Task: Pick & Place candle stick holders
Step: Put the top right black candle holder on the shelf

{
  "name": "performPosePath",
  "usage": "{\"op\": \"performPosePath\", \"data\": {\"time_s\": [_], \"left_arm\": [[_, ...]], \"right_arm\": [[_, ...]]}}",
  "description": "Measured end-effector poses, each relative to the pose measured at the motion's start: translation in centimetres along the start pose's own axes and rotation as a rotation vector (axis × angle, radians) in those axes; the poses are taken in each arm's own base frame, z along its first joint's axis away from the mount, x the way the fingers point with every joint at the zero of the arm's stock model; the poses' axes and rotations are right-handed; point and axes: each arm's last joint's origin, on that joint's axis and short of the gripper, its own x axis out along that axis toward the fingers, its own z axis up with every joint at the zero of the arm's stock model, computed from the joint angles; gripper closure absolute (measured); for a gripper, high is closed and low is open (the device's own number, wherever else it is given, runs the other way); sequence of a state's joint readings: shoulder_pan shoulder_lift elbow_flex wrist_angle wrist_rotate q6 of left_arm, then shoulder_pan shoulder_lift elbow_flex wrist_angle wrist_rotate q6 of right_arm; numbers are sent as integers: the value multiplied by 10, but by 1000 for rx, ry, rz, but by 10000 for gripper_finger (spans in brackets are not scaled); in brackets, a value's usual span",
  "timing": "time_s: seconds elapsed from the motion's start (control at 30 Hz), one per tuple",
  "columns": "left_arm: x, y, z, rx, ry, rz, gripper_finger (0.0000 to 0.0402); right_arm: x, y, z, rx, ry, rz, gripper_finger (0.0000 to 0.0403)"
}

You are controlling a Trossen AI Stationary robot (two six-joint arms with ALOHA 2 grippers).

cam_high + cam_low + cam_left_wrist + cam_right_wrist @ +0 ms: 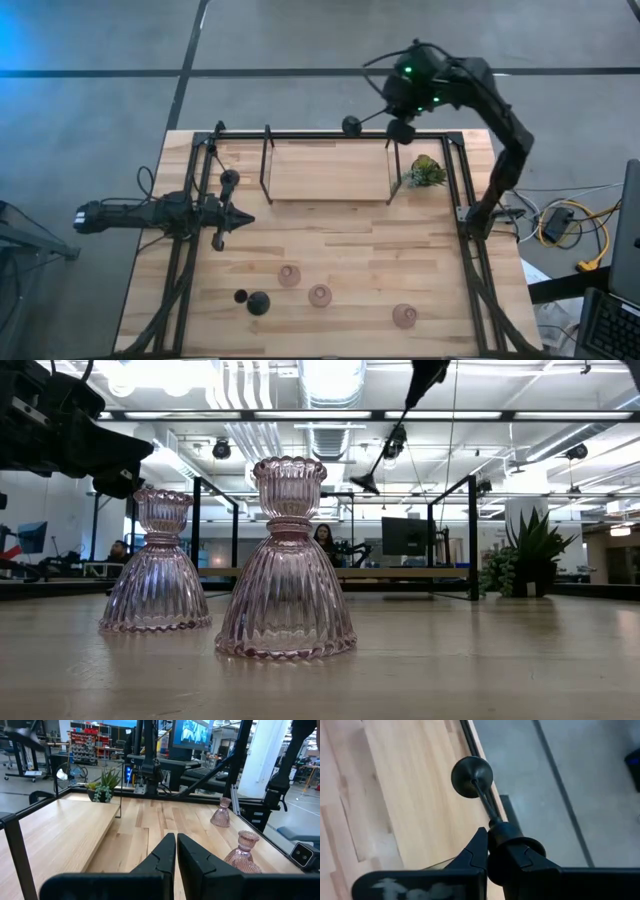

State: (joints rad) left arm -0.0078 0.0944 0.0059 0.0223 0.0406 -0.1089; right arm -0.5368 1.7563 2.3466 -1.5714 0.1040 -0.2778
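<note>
My right gripper [400, 128] is high over the table's far edge, shut on a black candle stick holder [351, 125] with a thin stem and a round base. A second black holder [257, 302] lies near the front left. A third dark one [229, 178] seems to stand beside the left arm. Three pinkish ribbed glass holders [289, 274] [319, 295] [404, 316] stand on their wide bases near the front; two of them [157, 575] [287, 570] fill the low view. My left gripper [240, 218] waits shut and level at the left. My right gripper pinches the black holder's cup end [506, 836] between its two fingers [479, 851], slanting down from above. The stem runs on past the fingertips, with the round base [472, 776] at the free end. In the low view the holder [385, 460] hangs tilted, clear of the table.
A black metal rack frame [266, 160] with a wooden shelf [325, 172] stands at the table's far middle. A small green plant [425, 172] sits to its right. Black rails [470, 260] run along the table's sides. Bare wood lies between rack and pinkish holders.
</note>
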Motion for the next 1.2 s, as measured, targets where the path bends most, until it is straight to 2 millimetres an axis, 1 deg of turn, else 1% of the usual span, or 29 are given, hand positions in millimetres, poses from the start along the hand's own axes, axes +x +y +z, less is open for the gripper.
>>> {"op": "performPosePath", "data": {"time_s": [0.2, 0.37, 0.57, 0.73, 1.0, 1.1, 1.2], "left_arm": [[0, 0, 0, 0, 0, 0, 378], [0, 0, 0, 0, 0, 0, 378], [0, 0, 0, 0, 0, 0, 378], [0, 0, 0, 0, 0, 0, 378], [0, 0, 0, 0, 0, 0, 378], [0, 0, 0, 0, 0, 0, 378], [0, 0, 0, 0, 0, 0, 378]], "right_arm": [[24, 1, 8, 28, 50, 30, 389], [44, 4, 11, 36, 102, 63, 389], [73, 8, 5, 28, 212, 91, 389], [92, 13, -3, 16, 295, 113, 389], [106, 15, -8, -15, 355, 111, 390], [108, 13, -7, -30, 359, 80, 390], [105, 11, -5, -25, 341, 67, 390]]}}
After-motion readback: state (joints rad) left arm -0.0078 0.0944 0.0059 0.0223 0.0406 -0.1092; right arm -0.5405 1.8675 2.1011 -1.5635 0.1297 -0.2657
